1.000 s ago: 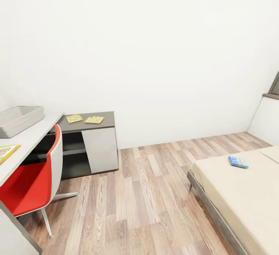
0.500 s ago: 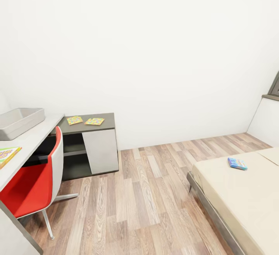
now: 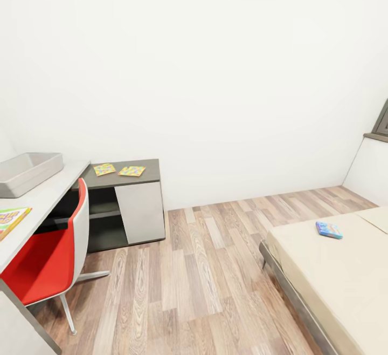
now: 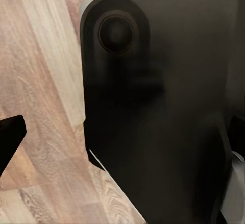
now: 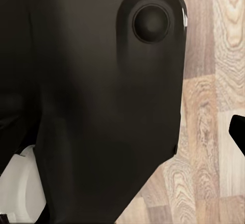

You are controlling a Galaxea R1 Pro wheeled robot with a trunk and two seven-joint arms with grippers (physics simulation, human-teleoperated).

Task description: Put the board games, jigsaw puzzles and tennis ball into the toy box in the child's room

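Observation:
The pale grey toy box [image 3: 27,171] stands on the light table [image 3: 46,196] at the far left. A colourful board game [image 3: 11,220] lies on the table's near end, cut off by the picture's edge. Two jigsaw puzzles [image 3: 104,169] [image 3: 132,171] lie flat on the dark cabinet top beside the table. A blue board game [image 3: 328,230] rests on the beige bed [image 3: 334,279] at the right. The tennis ball is out of view. A dark fingertip [image 4: 10,137] shows over wood floor in the left wrist view, and another fingertip [image 5: 239,132] in the right wrist view.
A red and white chair [image 3: 51,252] is tucked against the table. The grey cabinet [image 3: 137,209] stands against the white wall. Wood plank floor [image 3: 199,279] lies open between chair and bed. A dark-framed window [image 3: 382,120] is at the far right. The robot's dark body [image 4: 158,112] looms in both wrist views.
The whole picture has drifted slightly downward, so the camera has moved a little. Nothing in the room has moved by itself.

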